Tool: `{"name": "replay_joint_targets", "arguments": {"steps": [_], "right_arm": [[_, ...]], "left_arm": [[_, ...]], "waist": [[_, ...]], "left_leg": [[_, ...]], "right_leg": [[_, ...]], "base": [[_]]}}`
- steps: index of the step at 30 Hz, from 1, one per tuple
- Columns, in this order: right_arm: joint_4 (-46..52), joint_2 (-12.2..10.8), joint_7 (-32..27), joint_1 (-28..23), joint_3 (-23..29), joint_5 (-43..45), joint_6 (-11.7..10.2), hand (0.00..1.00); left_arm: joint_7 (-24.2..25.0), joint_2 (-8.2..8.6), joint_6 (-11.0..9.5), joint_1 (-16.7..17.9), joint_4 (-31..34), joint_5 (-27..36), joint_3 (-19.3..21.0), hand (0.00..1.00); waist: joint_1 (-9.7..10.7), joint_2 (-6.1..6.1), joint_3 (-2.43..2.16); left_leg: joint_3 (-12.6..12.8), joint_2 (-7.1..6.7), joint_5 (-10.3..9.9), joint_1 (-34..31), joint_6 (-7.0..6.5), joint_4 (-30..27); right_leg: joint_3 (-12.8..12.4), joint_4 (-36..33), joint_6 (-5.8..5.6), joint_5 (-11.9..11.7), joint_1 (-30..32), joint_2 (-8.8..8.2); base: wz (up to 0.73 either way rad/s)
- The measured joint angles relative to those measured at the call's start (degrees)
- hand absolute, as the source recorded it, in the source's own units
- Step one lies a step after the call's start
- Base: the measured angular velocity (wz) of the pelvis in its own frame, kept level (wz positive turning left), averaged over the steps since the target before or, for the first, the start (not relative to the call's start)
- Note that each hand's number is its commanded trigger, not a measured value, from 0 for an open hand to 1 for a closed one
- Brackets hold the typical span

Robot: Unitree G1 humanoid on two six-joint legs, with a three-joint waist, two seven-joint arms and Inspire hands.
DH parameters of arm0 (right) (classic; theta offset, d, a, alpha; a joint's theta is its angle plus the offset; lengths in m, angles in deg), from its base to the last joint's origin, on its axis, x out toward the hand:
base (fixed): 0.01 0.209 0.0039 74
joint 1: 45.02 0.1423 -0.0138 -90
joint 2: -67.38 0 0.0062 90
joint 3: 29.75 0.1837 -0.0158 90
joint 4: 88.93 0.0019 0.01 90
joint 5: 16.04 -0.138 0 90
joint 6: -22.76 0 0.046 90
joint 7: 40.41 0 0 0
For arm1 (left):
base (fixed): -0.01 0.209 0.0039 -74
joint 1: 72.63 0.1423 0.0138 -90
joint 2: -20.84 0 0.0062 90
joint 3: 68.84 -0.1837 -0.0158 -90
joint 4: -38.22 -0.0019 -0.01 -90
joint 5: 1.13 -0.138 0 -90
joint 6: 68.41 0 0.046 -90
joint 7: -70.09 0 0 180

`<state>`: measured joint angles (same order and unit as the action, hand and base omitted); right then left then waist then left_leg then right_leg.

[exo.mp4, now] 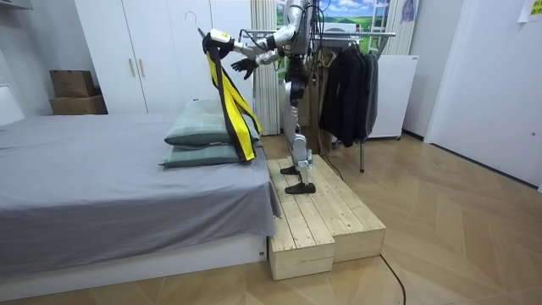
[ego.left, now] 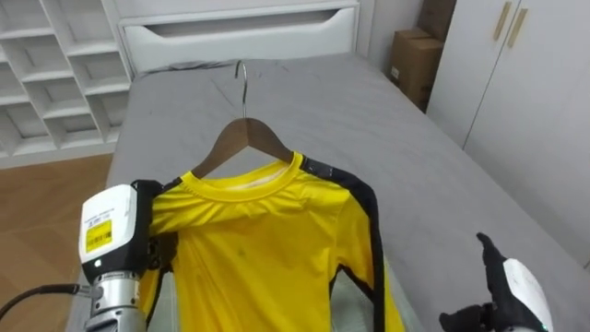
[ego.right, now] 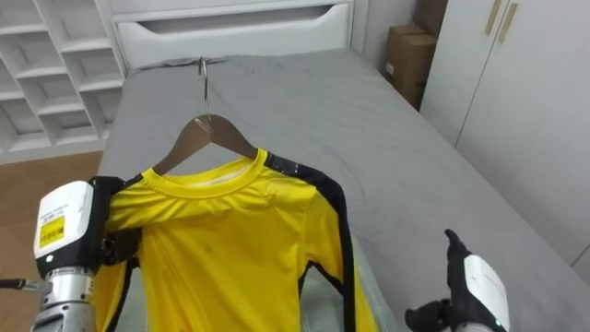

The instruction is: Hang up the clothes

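The robot stands upright with both arms held out before it. The left arm is stretched forward and raised. Its left hand [ego.left: 118, 235] is at the shirt [ego.left: 258, 249], at the shoulder on the robot's left side, with dark fingers curled into the cloth and the wrist straight below. The right arm is bent and held lower. The right hand [ego.left: 509, 293] hangs off the shirt's other side, clear of it, with fingers spread and thumb pointing toward the shirt.

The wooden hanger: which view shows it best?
The left eye view: the hanger is close, hook and both wooden shoulders visible above the yellow shirt. The right eye view shows nearly the same. In the room view it is far and small.
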<state>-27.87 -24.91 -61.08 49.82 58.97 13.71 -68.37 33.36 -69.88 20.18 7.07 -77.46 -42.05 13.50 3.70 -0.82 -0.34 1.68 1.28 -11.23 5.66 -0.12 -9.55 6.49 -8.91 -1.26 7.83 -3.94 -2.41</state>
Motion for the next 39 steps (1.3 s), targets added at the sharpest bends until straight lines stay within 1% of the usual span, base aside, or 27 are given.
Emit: {"name": "replay_joint_targets", "arguments": {"steps": [2, 5, 7, 9, 12, 16, 19, 23, 26, 28, 31, 39], "right_arm": [[2.4, 0.0, -0.6, 0.0, -0.6, 0.4, 0.0, 0.0], [3.2, 0.0, -1.0, 0.0, -1.7, 0.5, 0.2, 0.0], [3.5, 0.1, -1.0, 0.0, -2.0, 0.6, 0.8, 0.0], [4.7, 0.1, -0.9, 0.0, -1.9, 1.3, 1.3, 0.0], [6.7, 0.2, -0.8, 0.1, -1.9, 2.1, 1.3, 0.0], [7.5, 0.9, -0.8, 0.1, -1.8, 2.7, 1.3, 0.0], [8.3, 1.3, -0.8, 0.1, -1.8, 4.4, 1.3, 0.0], [9.7, 1.4, -1.0, 0.4, -1.9, 4.8, 1.3, 0.0], [9.8, 1.4, -1.0, 2.2, -1.9, 5.2, 1.3, 0.0], [9.9, 1.4, -1.0, 3.7, -2.0, 5.5, 1.3, 0.0], [10.2, 1.4, -1.3, 5.2, -2.0, 5.5, 1.3, 0.0], [11.8, 1.3, -1.4, 8.3, -4.7, 5.6, 1.2, 0.0]], "left_arm": [[0.0, 0.0, 0.2, 0.1, 0.5, 0.1, -0.2, 1.0], [0.4, 0.08, 1.2, 0.7, 0.5, 0.2, -0.5, 1.0], [1.1, 0.09, 1.8, 1.1, 0.8, 0.1, -0.5, 1.0], [1.5, 0.09, 1.9, 1.1, 1.3, -0.1, -0.4, 1.0], [2.4, 0.08, 1.9, 1.3, 3.0, -0.3, -0.4, 1.0], [3.7, 0.08, 1.9, 1.8, 5.7, -2.9, -0.2, 1.0], [3.8, 0.08, 2.5, 1.8, 6.3, -4.9, -0.2, 1.0], [4.1, 0.08, 2.9, 1.8, 6.3, -6.3, -0.2, 1.0], [5.4, 0.08, 3.6, 1.8, 7.0, -6.8, -0.2, 1.0], [6.2, 0.08, 3.6, 1.8, 7.7, -6.8, -0.1, 1.0], [7.1, 0.09, 3.6, 1.7, 7.8, -6.4, -0.1, 1.0], [7.1, 0.25, 3.5, 1.5, 9.0, -6.0, -0.1, 1.0]], "waist": [[-0.1, 0.0, 0.0], [-0.2, 0.03, 0.02], [-0.4, 0.02, 0.02], [-0.8, 0.0, 0.03], [-1.0, 0.0, 0.03], [-1.7, 0.0, 0.03], [-2.1, 0.0, 0.03], [-2.2, 0.06, 0.06], [-2.3, 0.42, 0.18], [-2.4, 1.06, 0.29], [-2.4, 1.63, 0.26], [-2.6, 1.77, 0.27]], "left_leg": [[0.1, 0.01, 0.0, 0.1, 0.0, 0.0], [0.2, 0.03, 0.0, 1.1, 0.0, 0.2], [0.3, 0.02, 0.0, 1.0, 0.01, 0.2], [0.3, 0.02, 0.0, 0.9, 0.01, 0.2], [0.1, 0.07, 0.0, 0.9, 0.01, 0.5], [0.1, 0.06, 0.0, 0.9, 0.01, 0.7], [0.0, 0.06, 0.0, 0.9, 0.01, 0.7], [-0.2, 0.06, 0.0, 0.7, 0.01, 0.6], [-0.3, 0.02, 0.0, 0.4, 0.01, 0.2], [-0.4, 0.03, 0.0, 0.0, 0.02, 0.0], [-0.5, 0.03, 0.0, -0.1, 0.02, 0.0], [-0.9, 0.0, 0.0, -1.1, 0.03, -0.1]], "right_leg": [[0.0, 0.0, 0.0, 0.0, -0.1, 0.0], [0.0, 0.1, -0.01, 0.0, -1.0, 0.02], [0.0, 0.1, -0.02, 0.0, -1.1, 0.0], [0.0, 0.1, -0.02, 0.0, -0.9, 0.0], [0.1, 0.0, -0.01, 0.0, -1.0, 0.06], [0.2, 0.0, 0.01, 0.0, -0.9, 0.06], [0.3, 0.1, 0.01, 0.0, -1.0, 0.05], [0.7, 0.0, -0.02, 0.0, -0.9, -0.04], [0.9, 0.1, -0.04, 0.0, -0.8, -0.12], [1.0, 0.1, -0.04, 0.0, -0.7, -0.14], [1.2, 0.1, -0.04, 0.0, -0.7, -0.17], [1.6, 0.1, -0.03, 0.0, 0.3, -0.18]], "base": [[0.0], [0.0], [0.0], [0.0], [0.02], [0.01], [0.0], [0.03], [0.02], [0.02], [0.02], [0.02]]}}
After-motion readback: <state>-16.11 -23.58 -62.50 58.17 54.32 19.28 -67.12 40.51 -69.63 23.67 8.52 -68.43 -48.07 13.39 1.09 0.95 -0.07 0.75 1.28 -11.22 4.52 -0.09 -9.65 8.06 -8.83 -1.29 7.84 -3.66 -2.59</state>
